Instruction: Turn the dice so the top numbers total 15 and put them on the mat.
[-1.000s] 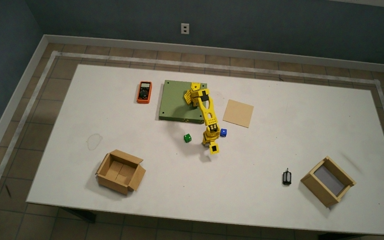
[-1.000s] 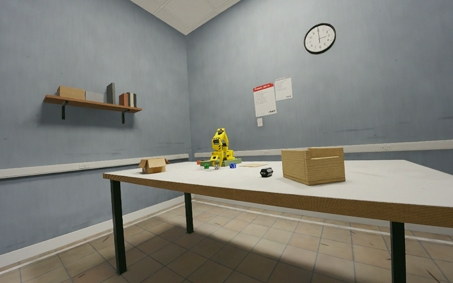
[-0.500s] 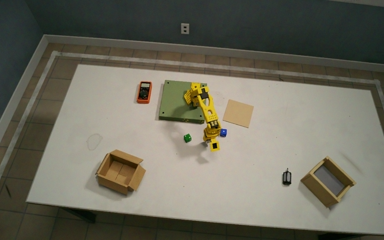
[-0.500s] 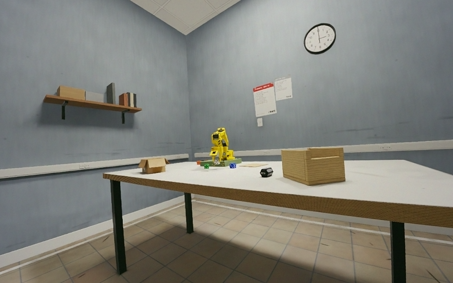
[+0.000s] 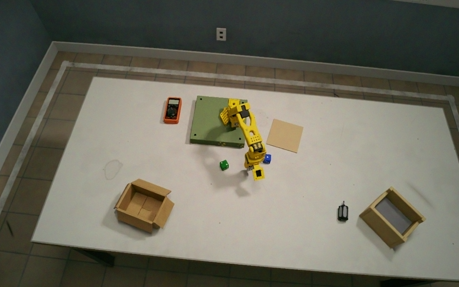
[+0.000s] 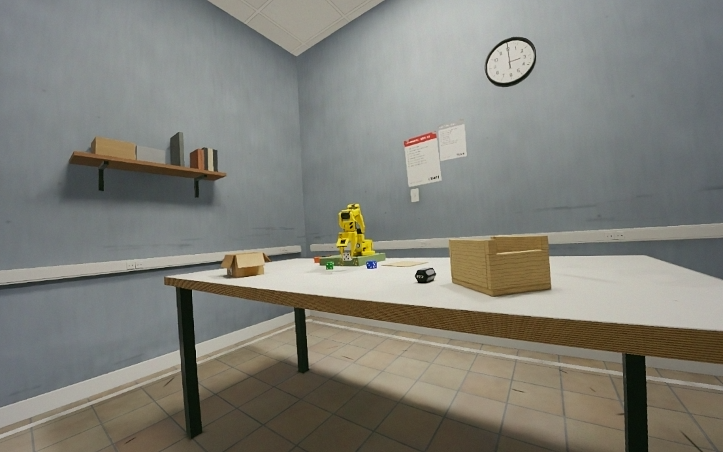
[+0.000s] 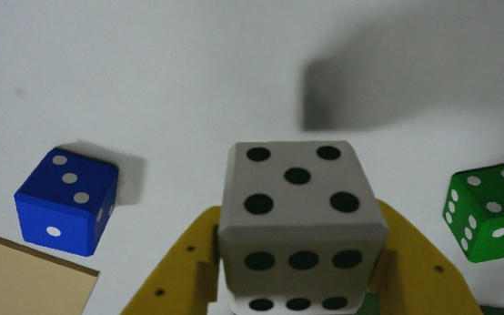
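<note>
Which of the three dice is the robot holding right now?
The white die, clamped between the yellow fingers. The blue die and green die sit on the table.

Small yellow jointed arm (image 5: 248,128) with black motor blocks, dark screw holes, yellow pincer (image 7: 297,278).

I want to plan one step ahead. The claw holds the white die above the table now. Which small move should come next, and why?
Probably carry the white die toward the tan mat before lowering it. The claw is shut on it and its shadow sits apart, so it hangs off the table. The blue die lies on the way there, so the die should likely pass above it.
</note>
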Robot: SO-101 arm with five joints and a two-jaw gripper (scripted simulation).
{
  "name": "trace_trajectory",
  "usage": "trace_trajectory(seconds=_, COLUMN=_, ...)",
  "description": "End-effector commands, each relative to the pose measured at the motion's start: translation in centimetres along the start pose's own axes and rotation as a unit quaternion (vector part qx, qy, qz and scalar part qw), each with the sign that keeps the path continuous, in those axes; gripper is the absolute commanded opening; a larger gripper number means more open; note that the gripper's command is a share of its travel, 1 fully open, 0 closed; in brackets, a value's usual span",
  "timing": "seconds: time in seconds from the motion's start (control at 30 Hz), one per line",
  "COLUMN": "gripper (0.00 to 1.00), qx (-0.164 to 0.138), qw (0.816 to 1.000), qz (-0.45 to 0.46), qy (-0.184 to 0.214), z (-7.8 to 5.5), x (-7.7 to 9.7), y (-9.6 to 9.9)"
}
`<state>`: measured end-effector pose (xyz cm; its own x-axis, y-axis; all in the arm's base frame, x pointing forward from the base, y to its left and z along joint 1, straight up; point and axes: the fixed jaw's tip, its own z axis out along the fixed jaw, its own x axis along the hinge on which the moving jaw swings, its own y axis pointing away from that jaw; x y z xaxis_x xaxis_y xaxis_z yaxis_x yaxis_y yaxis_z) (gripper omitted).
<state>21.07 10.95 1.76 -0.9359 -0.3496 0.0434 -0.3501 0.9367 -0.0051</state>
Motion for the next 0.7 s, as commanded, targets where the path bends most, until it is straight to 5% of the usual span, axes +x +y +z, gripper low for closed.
trace_trajectory(seconds=0.0, gripper=0.0, qx=-0.001, qw=1.0, qz=-0.024, qy=-0.012, z=-0.6, x=-0.3, y=1.4)
trace_trajectory(seconds=0.2, gripper=0.0, qx=0.001, qw=0.994, qz=-0.107, qy=-0.018, z=-0.6, x=-0.1, y=5.6)
trace_trajectory(seconds=0.27, gripper=0.0, qx=0.001, qw=0.994, qz=-0.107, qy=-0.018, z=-0.6, x=-0.1, y=5.6)
trace_trajectory(seconds=0.37, gripper=0.0, qx=0.001, qw=0.986, qz=-0.165, qy=-0.023, z=-0.5, x=0.5, y=8.5)
trace_trajectory(seconds=0.67, gripper=0.0, qx=-0.002, qw=0.933, qz=-0.358, qy=-0.036, z=-0.1, x=5.5, y=17.8)
